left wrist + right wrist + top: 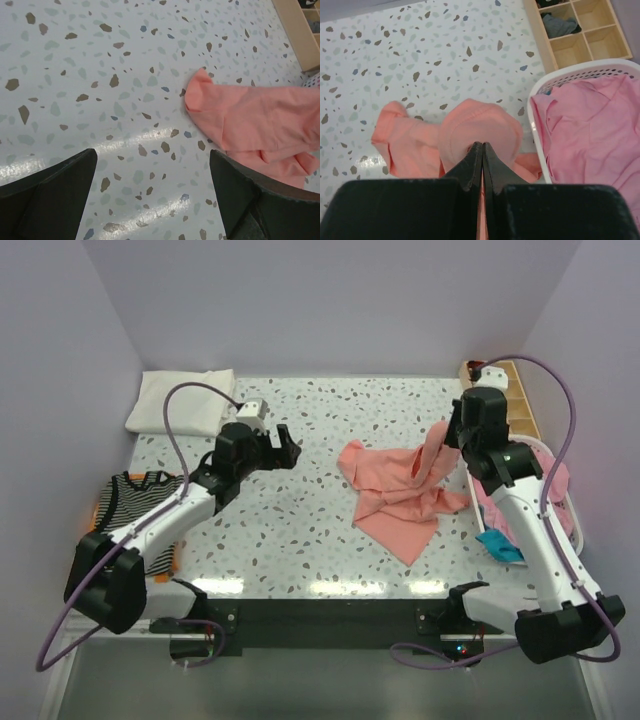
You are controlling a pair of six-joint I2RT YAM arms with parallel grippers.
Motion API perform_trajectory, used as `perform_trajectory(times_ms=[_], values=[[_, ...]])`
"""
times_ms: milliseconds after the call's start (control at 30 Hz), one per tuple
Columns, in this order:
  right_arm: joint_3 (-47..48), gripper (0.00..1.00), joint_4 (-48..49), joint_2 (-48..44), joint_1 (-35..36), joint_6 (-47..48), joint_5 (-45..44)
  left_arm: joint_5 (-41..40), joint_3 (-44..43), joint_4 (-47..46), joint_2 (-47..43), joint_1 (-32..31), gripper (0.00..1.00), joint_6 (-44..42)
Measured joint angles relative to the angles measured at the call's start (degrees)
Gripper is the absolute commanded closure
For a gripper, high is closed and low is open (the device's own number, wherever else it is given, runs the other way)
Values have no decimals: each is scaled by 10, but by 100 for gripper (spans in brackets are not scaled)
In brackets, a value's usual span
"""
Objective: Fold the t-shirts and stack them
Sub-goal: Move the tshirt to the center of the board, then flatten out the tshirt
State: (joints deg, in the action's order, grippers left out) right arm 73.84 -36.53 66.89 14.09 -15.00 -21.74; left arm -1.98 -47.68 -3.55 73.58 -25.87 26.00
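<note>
A salmon-pink t-shirt [398, 498] lies crumpled right of the table's middle. My right gripper [449, 432] is shut on a part of it and holds that part lifted off the table; in the right wrist view the cloth [480, 125] bulges round my closed fingertips [481, 148]. My left gripper [290, 448] is open and empty, hovering left of the shirt; its wrist view shows the shirt's edge [235, 112] ahead to the right. A black-and-white striped tee [140, 502] lies at the left edge. A folded white tee [180, 402] lies at the back left.
A white laundry basket [570, 77] at the right holds a pink tee [590, 130]; a teal cloth [503, 545] shows beside it. A wooden compartment box [515, 400] stands at the back right. Speckled tabletop [300, 530] lies between the arms.
</note>
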Motion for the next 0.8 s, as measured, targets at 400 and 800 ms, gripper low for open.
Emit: perform_trajectory(times_ms=[400,800], values=[[-57,100,-24,-13,1,-24,-16,178,-27,-62,190,-16,0,10],[-48,100,-32,-26,1,-26,35,210,-150,-129,351,-73,0,64]])
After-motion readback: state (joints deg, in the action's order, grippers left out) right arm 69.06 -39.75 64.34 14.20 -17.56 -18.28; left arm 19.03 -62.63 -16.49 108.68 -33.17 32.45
